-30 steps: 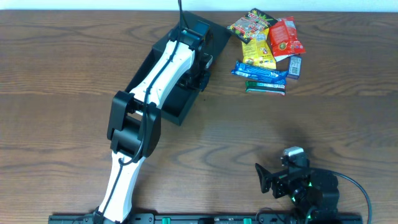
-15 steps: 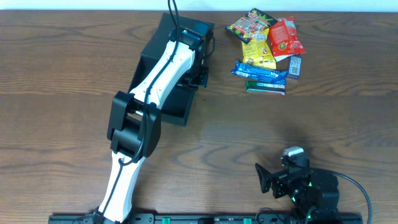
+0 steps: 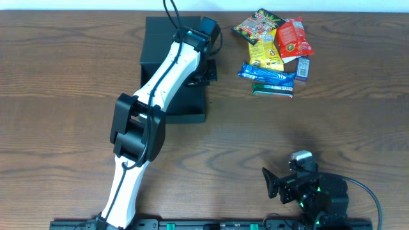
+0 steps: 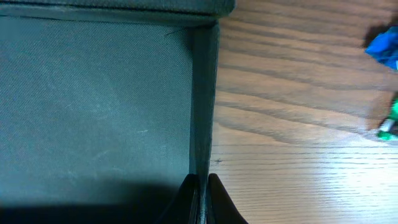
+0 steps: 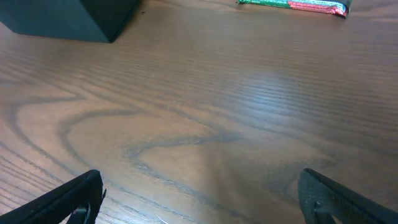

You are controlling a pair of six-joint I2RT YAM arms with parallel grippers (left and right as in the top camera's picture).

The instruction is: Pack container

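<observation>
The left pincer [image 4: 200, 186] is clamped together on the thin right-hand wall of the container [image 4: 202, 93], one fingertip inside the box and one outside (the wall is a narrow dark strip between them). From the left wrist view you look straight down past the wall onto the box's matte, dark green-black inner floor on one side and wood grain on the other. Seen from overhead, the left pincer [image 3: 203, 67] sits at the end of the white arm, which reaches diagonally across the table [image 3: 77, 76] from the near edge. The container [image 3: 160, 38] lies flat on the far part of the table, left of centre, its sides roughly square with the table's edges.

To the right of the box, apart from it, is a loose heap of snack packets: a green one [image 3: 255, 25], a yellow one [image 3: 265, 52], a red one [image 3: 293, 38], a blue one [image 3: 267, 73] and a green-and-red bar [image 3: 273, 91] nearest the robot.

The right pincer [image 3: 273, 183] hangs low at the near right of the table, well away from everything, its jaws spread wide over bare wood with nothing between them.
</observation>
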